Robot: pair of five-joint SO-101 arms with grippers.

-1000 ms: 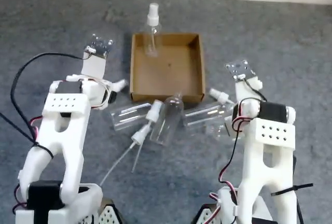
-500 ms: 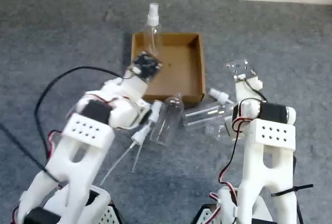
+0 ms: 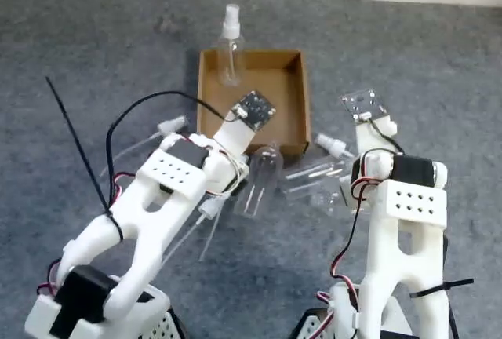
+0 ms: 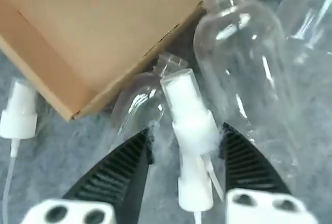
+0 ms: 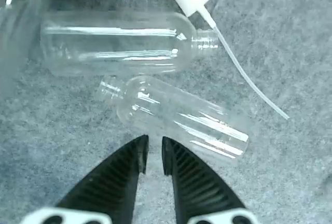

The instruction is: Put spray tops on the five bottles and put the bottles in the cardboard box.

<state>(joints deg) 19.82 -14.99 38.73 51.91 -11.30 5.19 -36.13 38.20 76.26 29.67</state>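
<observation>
Left pincer (image 4: 185, 137) spread, straddling white spray top (image 4: 189, 115) on grey carpet (image 4: 57, 143), top's long axis along the reach | uncapped bottle (image 4: 244, 63) just beside, at cardboard box (image 4: 78, 32) corner | right pincer (image 5: 153, 146) nearly pressed together, empty, well apart from this top.

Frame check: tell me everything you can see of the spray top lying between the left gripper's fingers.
The spray top is white, plastic-looking and loose, not fitted on a bottle. It has a blocky head, a wider collar and a thin tube at its tail. It lies flat on the grey carpet, head toward the cardboard box, between the fingers of the open left gripper. A large clear bottle lies alongside it, and a smaller bottle has its neck by the head.
</observation>
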